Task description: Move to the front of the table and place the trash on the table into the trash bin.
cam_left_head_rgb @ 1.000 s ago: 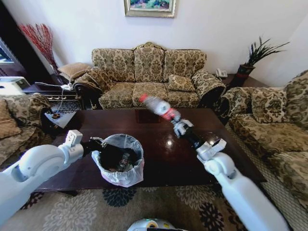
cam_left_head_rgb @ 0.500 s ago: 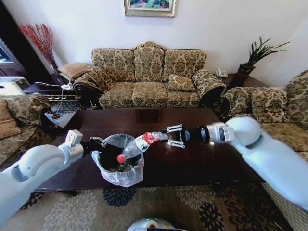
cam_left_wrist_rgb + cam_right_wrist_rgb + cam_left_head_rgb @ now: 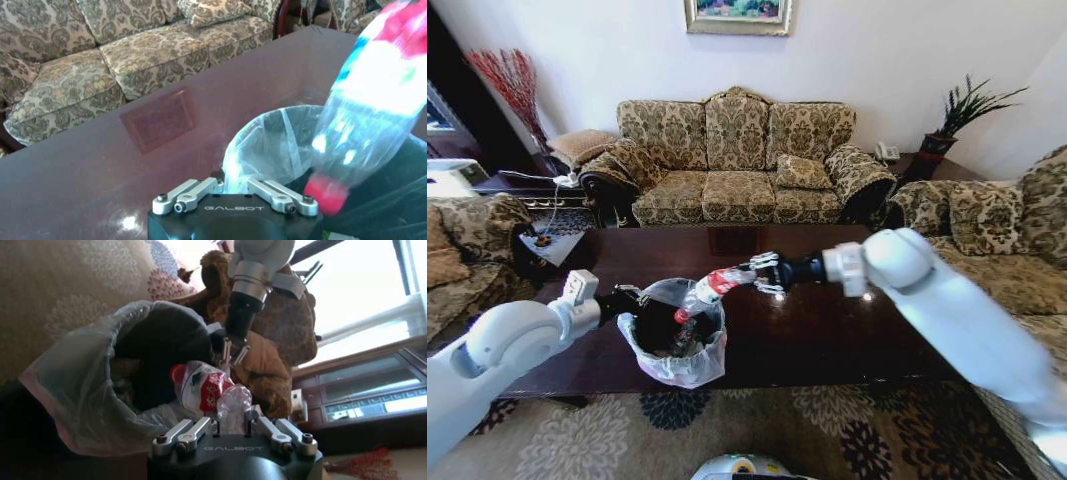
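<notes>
One bottle [image 3: 710, 288], clear plastic with a red label and a red cap, hangs tilted cap-down over the open mouth of the bin [image 3: 674, 368], its cap end just inside the rim. The right tool [image 3: 760, 274] pinches the bottle's base end, fingers pressed against the plastic; in the right wrist view the bottle [image 3: 210, 395] runs from between the fingers toward the bin [image 3: 80, 390]. One bin is present: round, dark, lined with a translucent white bag folded over its rim, standing on the worktop [image 3: 867, 340] near its front edge. Dark items lie inside the bin; what they are cannot be told. The left tool [image 3: 624, 300] grips the bin's rim on the robot's left side, its fingers closed on the bag edge; in the left wrist view its fingers [image 3: 193, 195] sit against the liner, with the bottle [image 3: 363, 105] just above and the bin [image 3: 267, 145] below. The worktop is glossy dark brown. Three patterned sofas surround it: one [image 3: 737, 160] behind, one [image 3: 997, 250] on the right, one [image 3: 457, 260] on the left.
</notes>
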### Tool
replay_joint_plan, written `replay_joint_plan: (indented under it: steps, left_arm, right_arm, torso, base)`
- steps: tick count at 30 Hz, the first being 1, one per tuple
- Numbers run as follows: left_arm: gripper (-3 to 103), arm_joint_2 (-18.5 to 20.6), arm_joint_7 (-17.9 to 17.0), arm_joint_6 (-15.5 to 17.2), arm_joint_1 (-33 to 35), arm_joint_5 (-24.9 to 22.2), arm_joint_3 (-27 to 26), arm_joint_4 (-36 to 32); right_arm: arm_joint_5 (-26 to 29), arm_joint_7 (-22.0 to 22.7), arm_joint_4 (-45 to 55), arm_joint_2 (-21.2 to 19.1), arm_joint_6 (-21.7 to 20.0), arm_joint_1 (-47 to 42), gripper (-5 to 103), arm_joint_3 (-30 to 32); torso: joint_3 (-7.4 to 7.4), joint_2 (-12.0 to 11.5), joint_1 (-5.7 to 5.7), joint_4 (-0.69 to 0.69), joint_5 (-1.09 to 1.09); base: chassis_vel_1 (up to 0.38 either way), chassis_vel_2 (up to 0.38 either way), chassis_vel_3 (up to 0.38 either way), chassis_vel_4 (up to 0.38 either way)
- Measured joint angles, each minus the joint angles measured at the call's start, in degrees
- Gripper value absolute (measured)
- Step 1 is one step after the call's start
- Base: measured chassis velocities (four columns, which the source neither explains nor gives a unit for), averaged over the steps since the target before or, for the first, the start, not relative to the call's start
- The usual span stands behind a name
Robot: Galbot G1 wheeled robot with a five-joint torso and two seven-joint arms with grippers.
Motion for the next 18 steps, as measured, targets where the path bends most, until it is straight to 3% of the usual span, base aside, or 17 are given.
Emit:
replay_joint_plan:
  steps: [3, 5, 7, 8, 11, 14, 18]
  left_arm:
    - [2, 0.00, -0.01, 0.00, 0.00, 0.00, 0.00, 0.01]
    - [2, 0.00, 0.01, 0.00, 0.00, 0.00, 0.00, 0.00]
    - [2, 0.00, 0.01, 0.00, 0.00, 0.00, 0.00, 0.00]
    - [2, 0.00, 0.01, 0.00, 0.00, 0.00, 0.00, 0.00]
    - [2, 0.00, 0.00, 0.00, 0.00, 0.00, 0.00, 0.00]
    - [2, 0.00, 0.01, 0.00, 0.00, 0.00, 0.00, 0.00]
    - [2, 0.00, 0.01, 0.00, 0.00, 0.00, 0.00, 0.00]
  right_arm:
    - [-1.49, -0.59, -1.14, 2.18, 0.19, 1.68, 14, -2.75]
    - [-4.35, -1.55, -2.51, 5.71, 0.09, 2.67, 24, -5.39]
    - [-4.98, -1.70, -2.94, 6.80, -0.05, 2.71, 24, -6.03]
    - [-5.39, -1.64, -3.48, 7.94, -0.42, 2.71, 35, -7.01]
    - [-5.94, -1.08, -3.96, 8.88, -0.73, 2.65, 41, -7.95]
    - [-5.75, -0.27, -3.94, 8.46, -0.97, 2.54, 57, -7.96]
    - [-5.33, -0.13, -3.47, 7.66, -1.07, 2.35, 68, -7.40]
  torso:
    - [0.00, 0.00, 0.00, -0.02, 0.00]
    - [0.00, 0.00, -0.01, -0.01, 0.01]
    - [0.00, 0.00, -0.01, 0.00, 0.01]
    - [0.00, 0.00, -0.01, 0.00, 0.00]
    - [0.00, 0.00, -0.01, 0.00, 0.00]
    - [0.00, 0.00, -0.01, -0.02, 0.02]
    - [-0.01, 0.00, -0.01, -0.03, 0.02]
  base:
    - [0.000, 0.000, 0.000, 0.000]
    - [0.000, 0.000, 0.000, 0.000]
    - [0.000, 0.000, 0.000, 0.000]
    - [0.000, 0.000, 0.000, 0.000]
    - [0.000, 0.000, 0.000, 0.000]
    - [0.000, 0.000, 0.000, 0.000]
    - [0.000, 0.000, 0.000, 0.000]
